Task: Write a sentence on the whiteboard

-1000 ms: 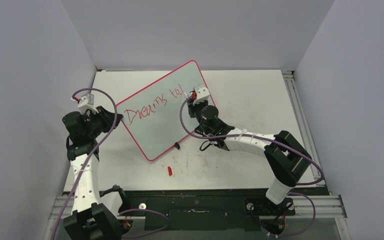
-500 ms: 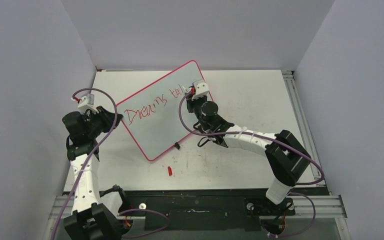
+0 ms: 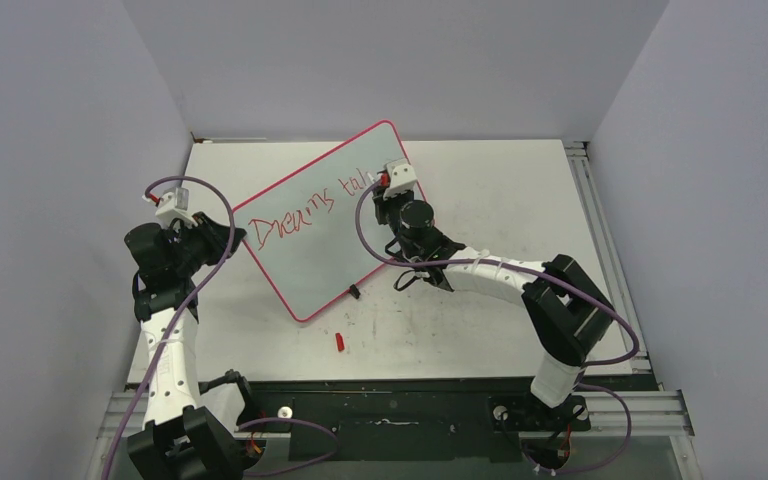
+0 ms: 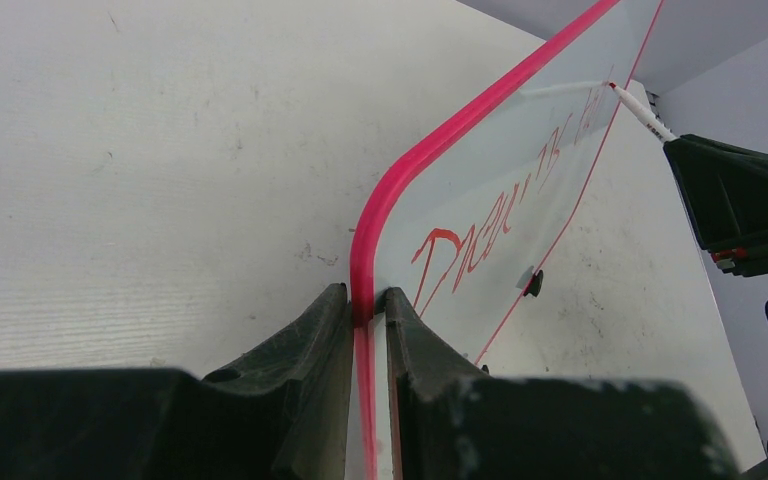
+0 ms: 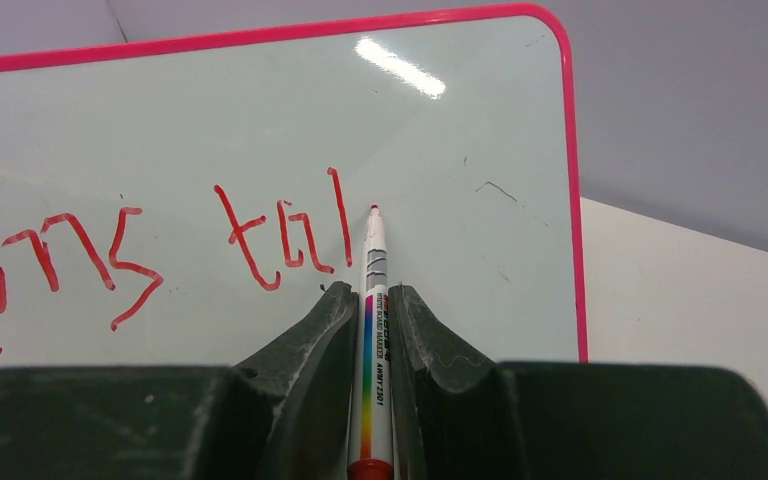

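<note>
While the right gripper point(image 5: 368, 292) clamps a marker point(image 5: 374, 245), the marker's red tip is at the whiteboard point(image 5: 460, 130), just right of the red letters "tal"; the left gripper point(image 4: 368, 298) is pinched shut on the whiteboard's pink rim at its left corner; the whiteboard is held at a slant over the table point(image 3: 500, 190) between both grippers, reading "Dreams tal"; a red cap point(image 3: 340, 341) lies near its lower edge.
</note>
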Available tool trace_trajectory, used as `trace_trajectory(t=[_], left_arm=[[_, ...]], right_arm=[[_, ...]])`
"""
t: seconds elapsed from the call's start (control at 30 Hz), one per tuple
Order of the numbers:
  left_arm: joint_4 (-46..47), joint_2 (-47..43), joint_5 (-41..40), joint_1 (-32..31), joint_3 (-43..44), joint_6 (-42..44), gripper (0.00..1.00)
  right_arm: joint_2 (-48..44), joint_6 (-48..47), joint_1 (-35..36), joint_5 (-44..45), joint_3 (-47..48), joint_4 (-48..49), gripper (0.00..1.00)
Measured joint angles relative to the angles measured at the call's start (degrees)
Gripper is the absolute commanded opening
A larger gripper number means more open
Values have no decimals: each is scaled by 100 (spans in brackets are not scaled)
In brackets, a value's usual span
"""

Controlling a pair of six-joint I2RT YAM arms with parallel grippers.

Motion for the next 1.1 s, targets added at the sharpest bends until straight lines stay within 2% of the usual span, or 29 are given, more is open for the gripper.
trace_trajectory(t=[1.1], left_arm=[[0,0,0,0,0,39,14]], right_arm=[[4,7,133,-17,-129,33,5]])
